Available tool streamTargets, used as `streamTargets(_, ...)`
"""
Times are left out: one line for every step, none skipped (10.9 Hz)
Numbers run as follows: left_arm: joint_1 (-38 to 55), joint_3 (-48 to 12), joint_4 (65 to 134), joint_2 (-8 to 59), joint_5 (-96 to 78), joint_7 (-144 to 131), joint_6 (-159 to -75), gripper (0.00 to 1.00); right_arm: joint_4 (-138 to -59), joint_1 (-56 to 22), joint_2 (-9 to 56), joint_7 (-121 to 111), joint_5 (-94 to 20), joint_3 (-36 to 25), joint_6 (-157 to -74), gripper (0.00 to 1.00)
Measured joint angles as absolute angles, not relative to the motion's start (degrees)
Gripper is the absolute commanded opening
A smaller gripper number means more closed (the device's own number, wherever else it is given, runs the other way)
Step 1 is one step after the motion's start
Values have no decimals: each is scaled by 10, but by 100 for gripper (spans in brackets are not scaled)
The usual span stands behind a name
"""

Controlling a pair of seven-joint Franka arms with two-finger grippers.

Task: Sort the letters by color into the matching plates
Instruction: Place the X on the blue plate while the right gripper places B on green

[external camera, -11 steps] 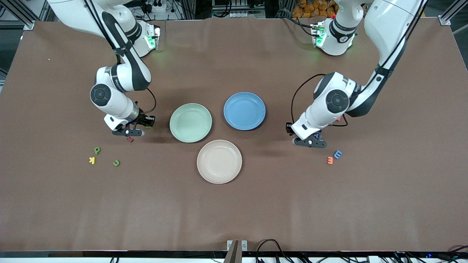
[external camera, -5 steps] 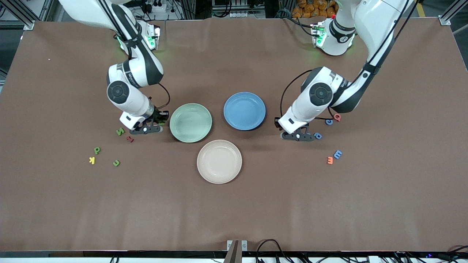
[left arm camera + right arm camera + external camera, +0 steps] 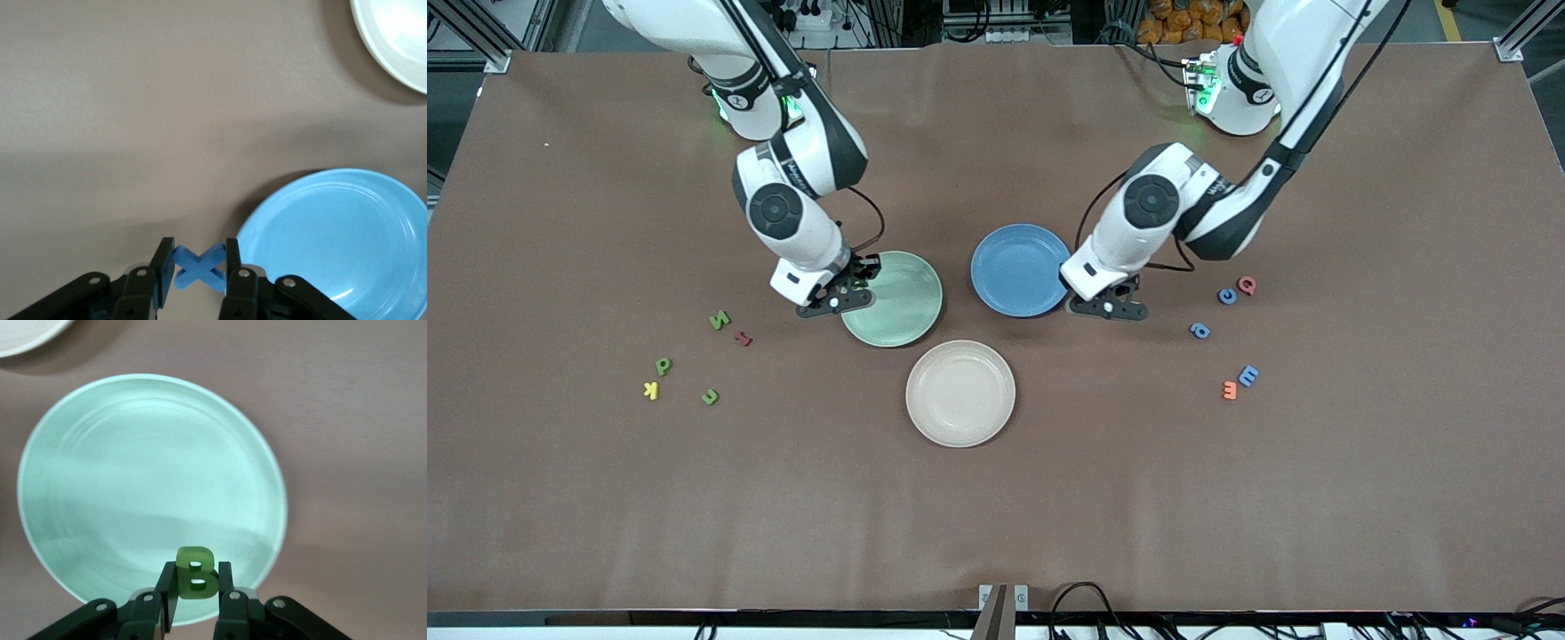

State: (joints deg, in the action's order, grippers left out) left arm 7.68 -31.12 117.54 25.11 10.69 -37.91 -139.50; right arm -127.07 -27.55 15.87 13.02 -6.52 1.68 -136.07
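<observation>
Right claw (image 3: 193, 597) grips green B (image 3: 195, 572) over green plate's (image 3: 100, 487) rim; left claw (image 3: 198, 275) grips blue X (image 3: 199, 267) beside blue plate (image 3: 347, 233).

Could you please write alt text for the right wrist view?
The right claw, shut on a green letter B, hangs over the rim of the pale green plate. A beige plate edge shows on the brown table.

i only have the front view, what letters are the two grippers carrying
Observer: The right gripper is shut on a green B, over the green plate's rim.
Operator: and the left one
Observer: The left gripper is shut on a blue X.
Operator: is it over the blue plate yet
Observer: Not quite; the blue plate's rim lies just beside the X, which is over bare table.
</observation>
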Motion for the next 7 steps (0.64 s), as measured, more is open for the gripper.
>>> streamTargets(92,-311,1175,253,135,-419,-1394,0,-1250,-292,177,154,-65,17,-1355,18)
streamTargets(105,-311,1175,256,150,-442,-1394,0,-1234,-304,195,167,-65,17,-1354,20)
streamTargets(114,-311,1175,260,155,-454,-1394,0,-1223,-312,209,173,-65,17,-1354,46)
streamTargets(119,-310,1175,262,155,-462,-1394,0,-1216,-315,218,174,-65,17,-1354,99)
streamTargets(125,-310,1175,263,156,-470,-1394,0,-1212,-315,221,175,-65,16,-1353,100)
streamTargets(133,-310,1174,264,156,-479,-1394,0,-1210,-315,222,178,-65,15,-1353,100)
streamTargets(141,-310,1173,265,156,-490,-1394,0,-1208,-314,222,180,-65,14,-1352,100)
